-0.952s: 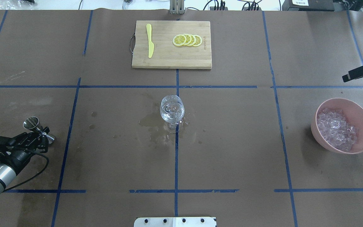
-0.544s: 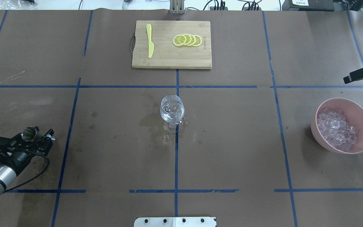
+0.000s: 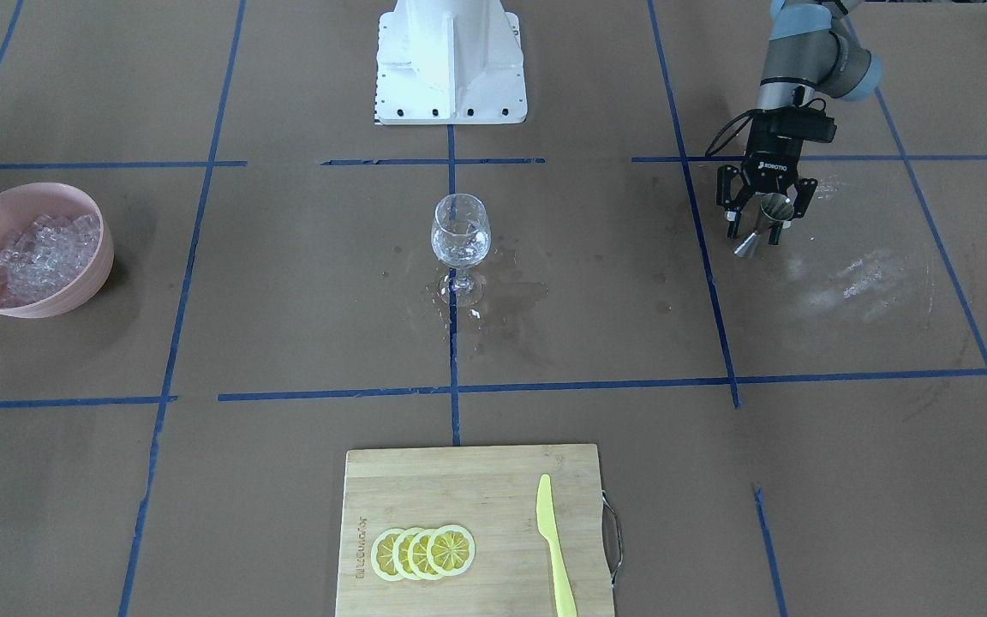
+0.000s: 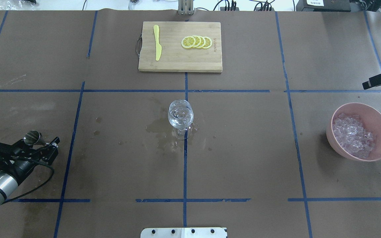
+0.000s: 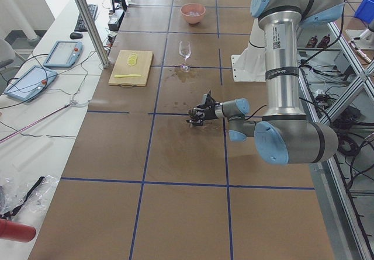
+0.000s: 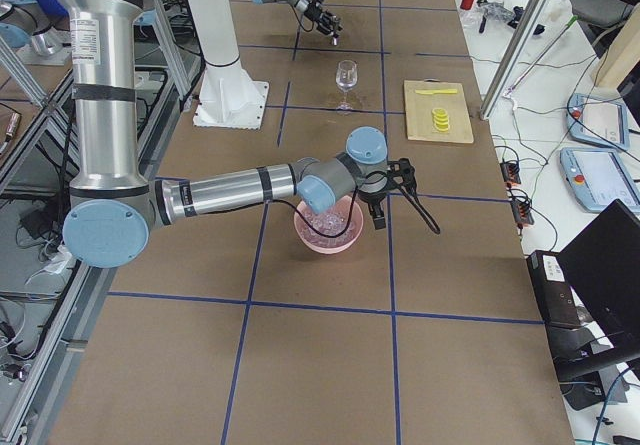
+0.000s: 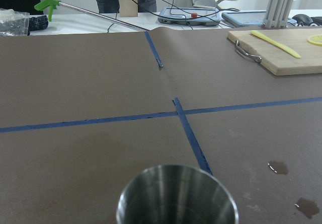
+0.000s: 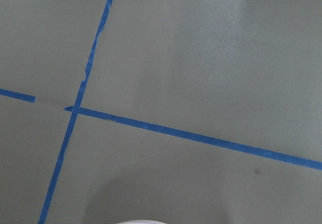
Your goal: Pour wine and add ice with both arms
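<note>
A wine glass (image 4: 180, 115) with clear liquid in its bowl stands at the table's middle, also seen from the front (image 3: 460, 231). Clear ice cubes (image 4: 352, 135) fill a pink bowl (image 4: 380, 114) at the right. My left gripper (image 4: 50, 142) is low at the left, partly open around a steel jigger (image 4: 33, 136), which leans slightly in the front view (image 3: 763, 224). The jigger's mouth (image 7: 177, 196) fills the bottom of the left wrist view. My right gripper (image 6: 378, 210) hangs beyond the bowl's far rim. It is open.
A wet patch (image 4: 157, 127) spreads around the glass's foot. A wooden cutting board (image 4: 180, 61) at the far middle holds lemon slices (image 4: 197, 42) and a yellow knife (image 4: 157, 43). The white pedestal (image 3: 451, 60) stands at the robot's side.
My left gripper has barely moved, but the jigger has tilted between its fingers. My right gripper has barely moved either.
</note>
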